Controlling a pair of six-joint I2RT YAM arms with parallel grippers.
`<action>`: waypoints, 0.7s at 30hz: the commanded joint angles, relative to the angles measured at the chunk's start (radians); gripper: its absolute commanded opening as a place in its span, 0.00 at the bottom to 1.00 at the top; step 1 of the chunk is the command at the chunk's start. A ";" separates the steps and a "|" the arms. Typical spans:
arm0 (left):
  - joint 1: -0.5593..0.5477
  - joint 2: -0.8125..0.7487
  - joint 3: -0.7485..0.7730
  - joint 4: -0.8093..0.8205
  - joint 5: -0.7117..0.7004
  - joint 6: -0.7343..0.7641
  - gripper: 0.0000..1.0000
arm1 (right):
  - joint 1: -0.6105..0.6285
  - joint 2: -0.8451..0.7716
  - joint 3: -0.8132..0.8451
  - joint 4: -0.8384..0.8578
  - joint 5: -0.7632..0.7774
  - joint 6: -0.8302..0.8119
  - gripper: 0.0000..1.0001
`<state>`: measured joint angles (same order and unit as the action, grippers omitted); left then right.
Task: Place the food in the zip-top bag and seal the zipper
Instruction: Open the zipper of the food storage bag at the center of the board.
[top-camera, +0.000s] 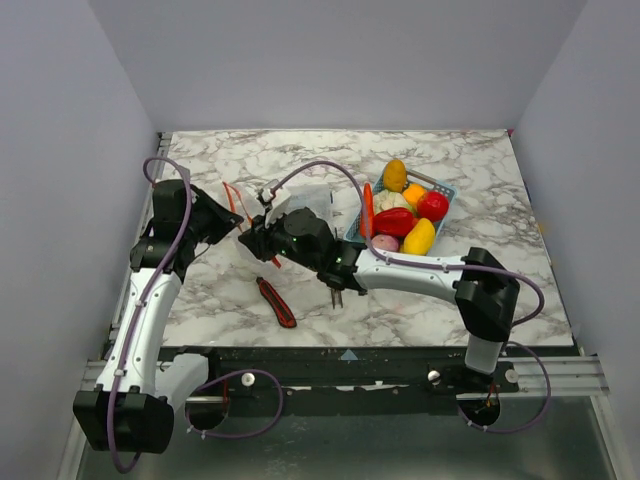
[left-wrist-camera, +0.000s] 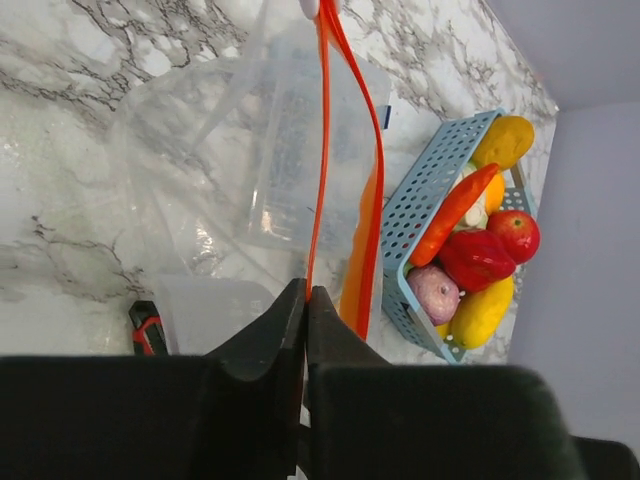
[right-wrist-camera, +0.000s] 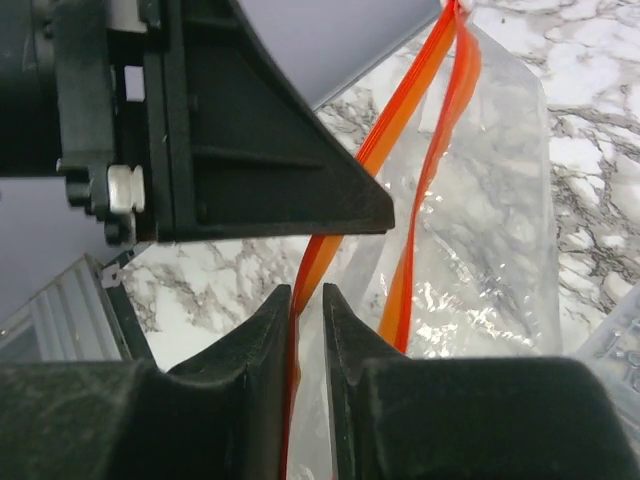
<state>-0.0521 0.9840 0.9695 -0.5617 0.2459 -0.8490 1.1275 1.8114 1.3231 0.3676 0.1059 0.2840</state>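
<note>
Left wrist: thin red-orange zipper (left-wrist-camera: 322, 150) along crinkled clear zip-top bag (left-wrist-camera: 230, 170)

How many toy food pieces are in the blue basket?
8, in the light blue basket: carrot on its left rim; yellow piece at the far end; white piece, orange piece, red round fruit, red pepper in the middle; purple piece, second yellow piece nearest. Others may hide.

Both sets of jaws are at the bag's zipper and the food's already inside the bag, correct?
Not quite. The food sits in the blue basket, not inside the bag; the top view shows it. Both sets of jaws are indeed at the zipper.
</note>
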 joint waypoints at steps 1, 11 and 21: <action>0.005 0.000 0.037 0.012 -0.061 0.127 0.00 | 0.009 0.045 0.151 -0.228 0.185 0.108 0.33; 0.004 0.125 0.282 -0.092 -0.326 0.377 0.00 | 0.008 0.091 0.398 -0.558 0.297 0.278 0.71; -0.111 0.328 0.462 -0.217 -0.501 0.584 0.00 | -0.037 0.175 0.472 -0.539 0.317 0.457 0.69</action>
<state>-0.0776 1.2331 1.3918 -0.7002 -0.1177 -0.4034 1.1198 1.9530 1.8133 -0.1616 0.4217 0.6239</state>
